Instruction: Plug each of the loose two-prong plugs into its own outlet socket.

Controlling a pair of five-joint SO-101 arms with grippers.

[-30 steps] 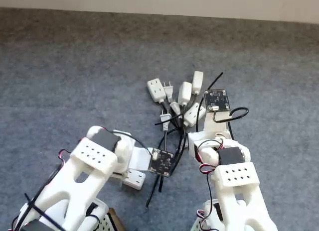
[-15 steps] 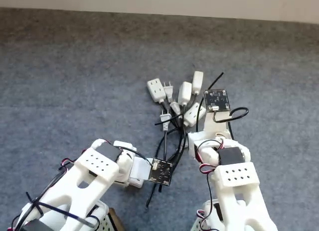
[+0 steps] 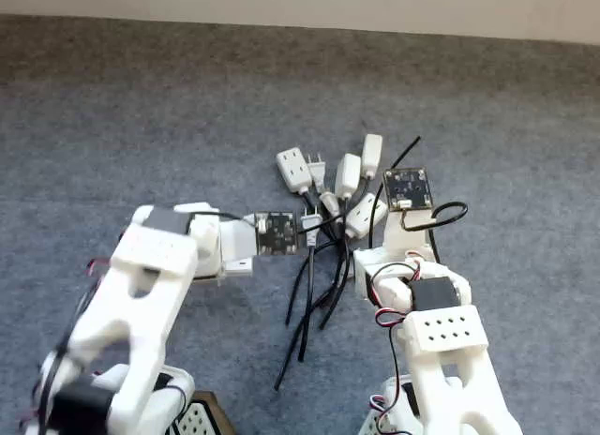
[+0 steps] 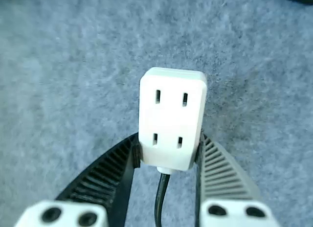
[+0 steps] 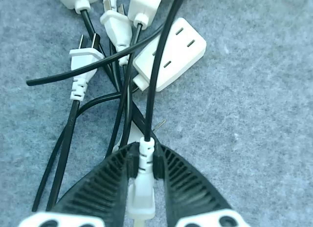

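A white outlet socket [image 4: 172, 119] with two pairs of slots sits between the fingers of my left gripper [image 4: 168, 146], which is shut on its lower end, its black cord trailing back. My left arm [image 3: 155, 266] stands left of the cord pile. My right gripper [image 5: 145, 156] is shut on a white two-prong plug [image 5: 143, 188] whose black cord runs into the tangle. Just beyond it lie another white socket [image 5: 171, 53] and two loose plugs [image 5: 80, 65] [image 5: 115, 24]. My right arm [image 3: 441, 332] sits at the near right of the pile.
More white sockets [image 3: 293, 170] [image 3: 348, 175] [image 3: 372, 154] and a loose plug [image 3: 316, 172] lie in a cluster on the grey carpet [image 3: 141, 126]. Black cords [image 3: 314, 294] fan out between the two arms. Open carpet stretches to the far left and far right.
My left arm has swung away from the near edge toward the cord pile, carrying the socket with it. The right arm has not moved.
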